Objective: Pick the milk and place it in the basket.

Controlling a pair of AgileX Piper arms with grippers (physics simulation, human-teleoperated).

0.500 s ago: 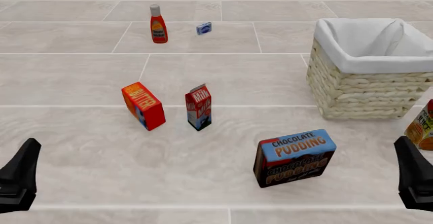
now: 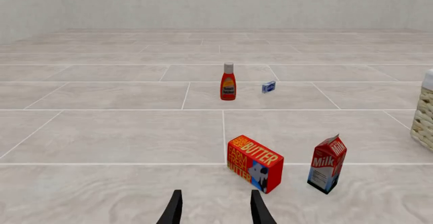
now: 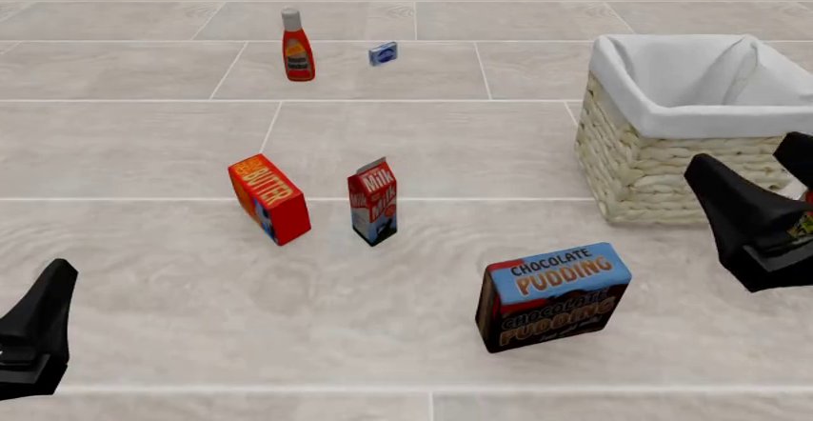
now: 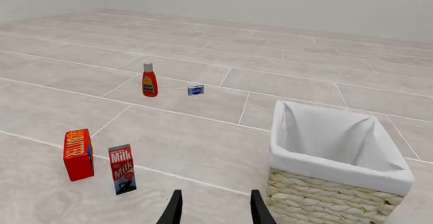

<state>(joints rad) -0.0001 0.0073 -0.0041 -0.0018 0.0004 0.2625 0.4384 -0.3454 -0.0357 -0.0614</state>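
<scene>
Right gripper [image 3: 759,233] has moved up to frame right by the basket [image 3: 661,169], fingers apart. Left gripper [image 2: 215,210] unmoved, open. Milk [image 3: 373,201] stands mid-frame beside the butter box [image 3: 269,198].

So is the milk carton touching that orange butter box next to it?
Apart. The front view shows bare floor between the milk and the butter box, and the left wrist view shows the same gap.

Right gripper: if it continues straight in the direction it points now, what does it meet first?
Probably the basket. In the right wrist view the right gripper, jaws open, points just beside its near woven corner, with the milk well off to the other side. Depth is unclear, so it might only graze the floor.
</scene>
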